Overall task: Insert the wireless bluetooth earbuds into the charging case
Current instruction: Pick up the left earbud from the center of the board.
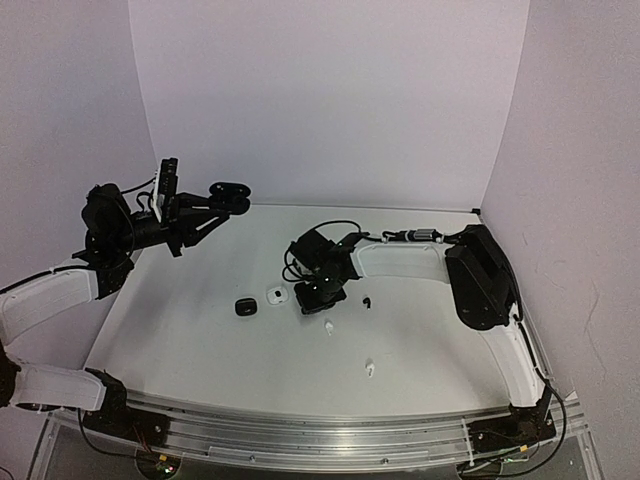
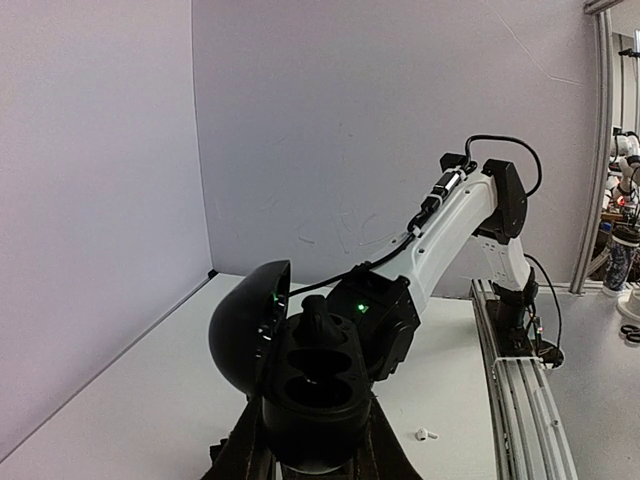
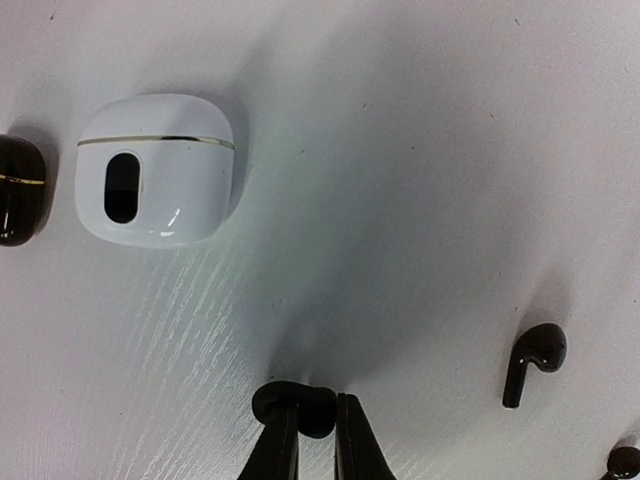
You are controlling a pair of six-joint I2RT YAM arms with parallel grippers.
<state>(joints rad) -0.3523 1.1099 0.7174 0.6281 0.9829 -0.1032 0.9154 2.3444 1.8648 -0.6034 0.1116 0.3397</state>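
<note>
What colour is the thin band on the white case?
Gold, on the white case, clearest in the right wrist view.

Three charging cases: an open black case (image 1: 230,190) upper left, a closed black case (image 1: 244,307) and a white case (image 1: 275,296) mid-frame. Two white earbuds (image 1: 329,327) (image 1: 369,368). Three black earbuds (image 3: 295,405) (image 3: 533,362) (image 3: 625,462).

Top view high, wide — right wrist close over table (image 3: 400,150).

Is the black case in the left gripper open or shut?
Open. In the left wrist view, the black case has its lid swung back and its wells exposed.
</note>
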